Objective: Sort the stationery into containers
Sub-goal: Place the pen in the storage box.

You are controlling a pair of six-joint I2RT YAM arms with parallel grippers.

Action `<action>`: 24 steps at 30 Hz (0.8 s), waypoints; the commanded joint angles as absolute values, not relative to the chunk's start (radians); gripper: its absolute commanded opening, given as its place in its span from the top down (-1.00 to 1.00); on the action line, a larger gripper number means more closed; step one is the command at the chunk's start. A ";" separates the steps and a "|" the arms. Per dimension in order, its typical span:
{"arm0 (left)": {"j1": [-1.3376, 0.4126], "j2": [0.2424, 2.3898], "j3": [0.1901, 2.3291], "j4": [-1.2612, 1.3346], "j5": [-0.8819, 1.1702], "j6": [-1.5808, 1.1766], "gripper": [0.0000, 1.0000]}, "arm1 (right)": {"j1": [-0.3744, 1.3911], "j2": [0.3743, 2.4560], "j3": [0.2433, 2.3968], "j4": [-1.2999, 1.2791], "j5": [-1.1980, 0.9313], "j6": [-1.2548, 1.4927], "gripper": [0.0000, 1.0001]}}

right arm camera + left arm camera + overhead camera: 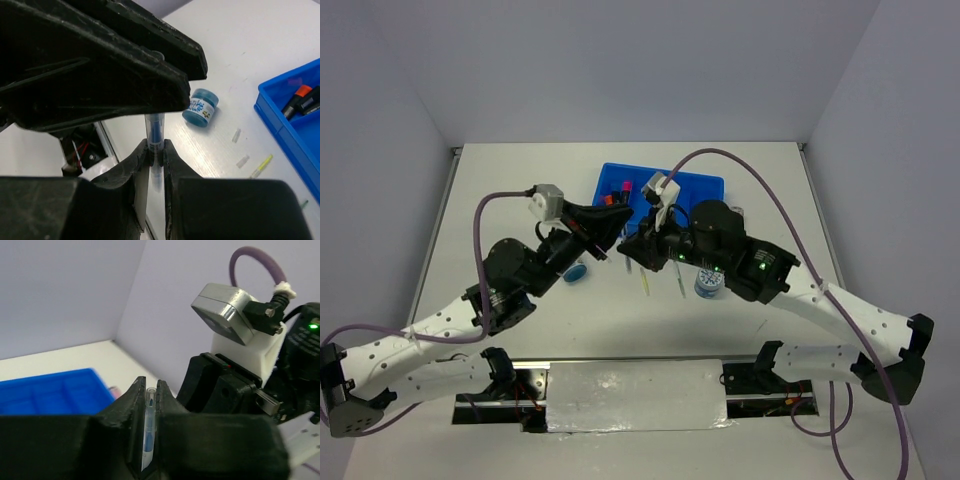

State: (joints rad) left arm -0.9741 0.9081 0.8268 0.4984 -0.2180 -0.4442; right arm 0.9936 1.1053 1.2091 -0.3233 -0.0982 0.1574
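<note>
At the near edge of the blue tray (pixel 705 185), the left gripper (pixel 148 390) and right gripper (pixel 155 150) each pinch the same thin pale pen (pixel 154 127). Only the right wrist view shows the blue-white roll (pixel 201 106) closely; its dark print is unreadable.

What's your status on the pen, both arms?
Left gripper shut on pen. Right gripper shut on same pen, held in the air near blue tray. Path to tray looks clear.

White table (pixel 520 200) w/ 3 pale walls (pixel 620 60); shiny metal plate (pixel 635 395) at near edge.
</note>
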 commanded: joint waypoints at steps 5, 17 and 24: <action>-1.017 0.982 1.018 0.100 -0.457 -0.402 -0.65 | 0.968 1.077 1.085 0.057 -0.011 0.247 1.00; -0.931 1.149 1.565 -0.652 -1.020 -0.635 -0.99 | 0.698 1.369 1.239 -0.064 0.136 0.308 1.00; -0.922 0.843 1.192 -0.551 -0.798 -0.494 -0.99 | 0.554 1.750 1.534 -0.166 0.180 0.419 1.00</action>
